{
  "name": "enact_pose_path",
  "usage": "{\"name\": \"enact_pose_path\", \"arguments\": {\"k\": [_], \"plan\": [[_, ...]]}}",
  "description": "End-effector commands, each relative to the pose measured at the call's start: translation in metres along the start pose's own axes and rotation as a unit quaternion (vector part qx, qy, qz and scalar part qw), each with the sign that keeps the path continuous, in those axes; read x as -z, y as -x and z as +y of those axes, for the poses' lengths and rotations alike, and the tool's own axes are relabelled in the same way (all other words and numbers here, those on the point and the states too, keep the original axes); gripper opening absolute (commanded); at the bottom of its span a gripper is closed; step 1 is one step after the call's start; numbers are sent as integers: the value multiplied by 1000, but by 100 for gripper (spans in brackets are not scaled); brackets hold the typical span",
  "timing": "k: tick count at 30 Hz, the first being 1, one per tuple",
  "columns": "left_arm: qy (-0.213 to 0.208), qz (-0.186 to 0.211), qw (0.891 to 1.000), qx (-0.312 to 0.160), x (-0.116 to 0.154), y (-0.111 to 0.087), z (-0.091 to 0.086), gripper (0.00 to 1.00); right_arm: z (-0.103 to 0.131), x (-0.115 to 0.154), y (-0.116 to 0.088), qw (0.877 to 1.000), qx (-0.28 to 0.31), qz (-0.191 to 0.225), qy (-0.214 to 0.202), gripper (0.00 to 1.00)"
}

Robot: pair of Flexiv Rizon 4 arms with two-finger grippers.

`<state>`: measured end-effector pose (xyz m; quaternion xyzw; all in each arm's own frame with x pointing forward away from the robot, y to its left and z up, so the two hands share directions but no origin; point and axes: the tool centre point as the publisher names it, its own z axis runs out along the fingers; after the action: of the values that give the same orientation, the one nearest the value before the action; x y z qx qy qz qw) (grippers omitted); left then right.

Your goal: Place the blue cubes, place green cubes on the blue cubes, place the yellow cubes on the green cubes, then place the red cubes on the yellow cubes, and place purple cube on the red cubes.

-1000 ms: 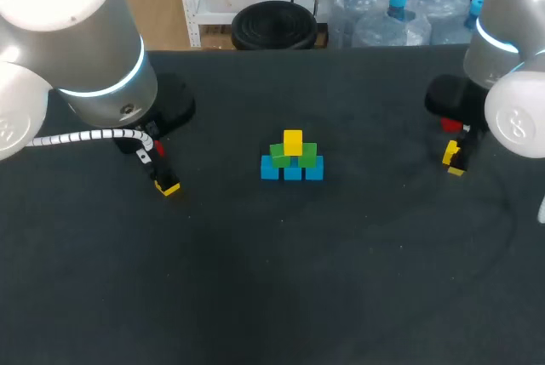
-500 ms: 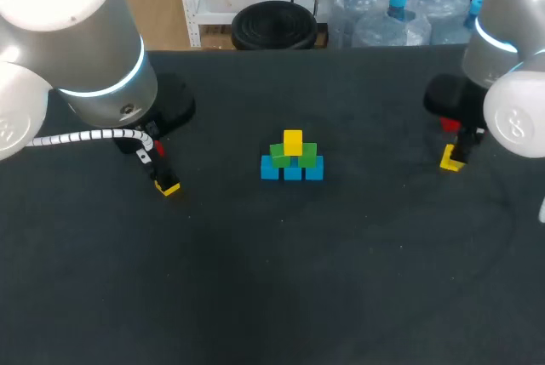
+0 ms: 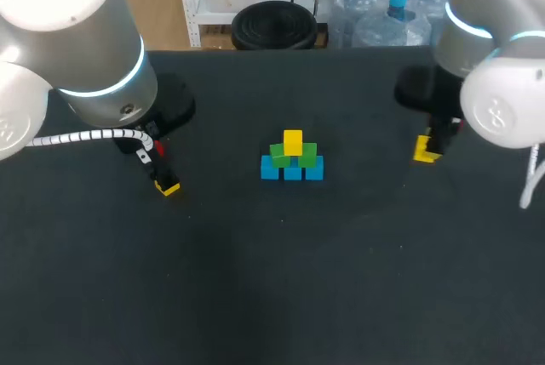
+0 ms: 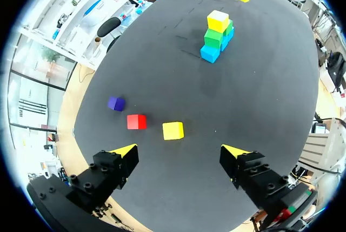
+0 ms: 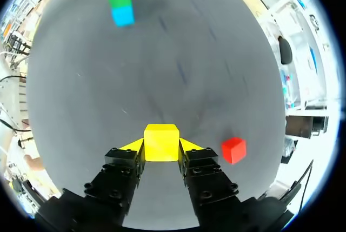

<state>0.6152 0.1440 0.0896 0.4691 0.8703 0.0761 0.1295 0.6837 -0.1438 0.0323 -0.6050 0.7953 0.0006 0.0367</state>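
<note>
Right of three blue cubes (image 3: 292, 172), two green cubes (image 3: 280, 156), right claw (image 5: 161, 145) clamps one yellow cube (image 5: 161, 140); left claw (image 4: 180, 151) gapes.

The table (image 3: 255, 297) looks matt and dark, like felt. The stacked cubes (image 3: 292, 159) seem smooth plastic; I see a glossy shell on my left arm (image 3: 77, 42).

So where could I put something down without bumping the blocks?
The table strip on the robot's side of the stack is bare, as are the gaps either side. Crowded: a yellow cube, red cube and purple cube ahead of the left gripper; another red cube beside the right gripper.
</note>
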Motion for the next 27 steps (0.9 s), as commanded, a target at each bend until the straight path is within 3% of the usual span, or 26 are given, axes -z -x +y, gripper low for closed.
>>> {"name": "enact_pose_path", "arguments": {"k": [1, 6, 18, 27], "plan": [[-2, 0, 1000, -1, 0, 0, 2, 100, 7, 22, 23, 1000, 25, -3, 12, 13], [-2, 0, 1000, -1, 0, 0, 2, 100, 17, 36, 53, 998, 60, -8, 10, 22], [-2, 0, 1000, -1, 0, 0, 2, 100, 27, 35, 92, 996, 78, -35, 33, 17], [-2, 0, 1000, -1, 0, 0, 2, 100, 28, 40, 118, 995, 96, -29, 29, 14]]}}
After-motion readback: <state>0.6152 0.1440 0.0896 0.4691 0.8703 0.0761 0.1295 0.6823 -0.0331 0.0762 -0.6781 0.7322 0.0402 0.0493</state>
